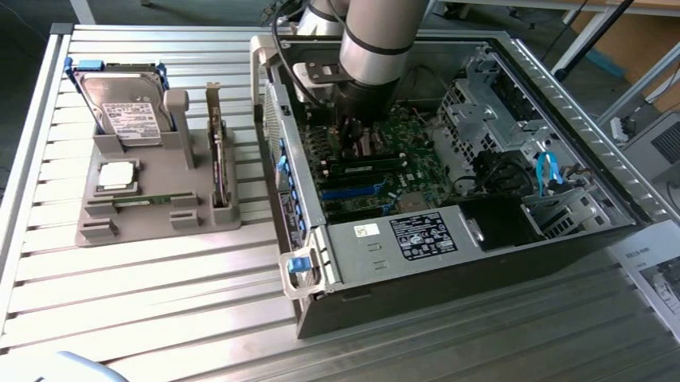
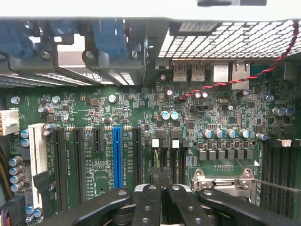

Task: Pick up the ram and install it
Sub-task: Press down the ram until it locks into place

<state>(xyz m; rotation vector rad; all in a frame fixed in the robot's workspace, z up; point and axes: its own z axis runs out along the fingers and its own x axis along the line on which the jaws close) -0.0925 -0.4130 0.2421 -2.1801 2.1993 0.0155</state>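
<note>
Above the green motherboard [image 2: 141,117], black gripper [image 2: 161,197] jaws closed, empty, ribbed metal table [image 1: 159,302].

- An open computer case [image 1: 595,199] lies on a slatted metal table [image 1: 159,294].
- Inside it is a green motherboard [image 2: 141,108] with black slots and one blue slot [image 2: 117,157].
- A red and black twisted wire [image 2: 263,70] runs over the board.
- To the exterior view's left of the case stands a grey holder [image 1: 149,219].
- In the holder, a hard drive [image 1: 126,111] stands upright, a silver processor chip [image 1: 117,177] lies flat, and a dark expansion card [image 1: 220,159] stands on edge.
</note>
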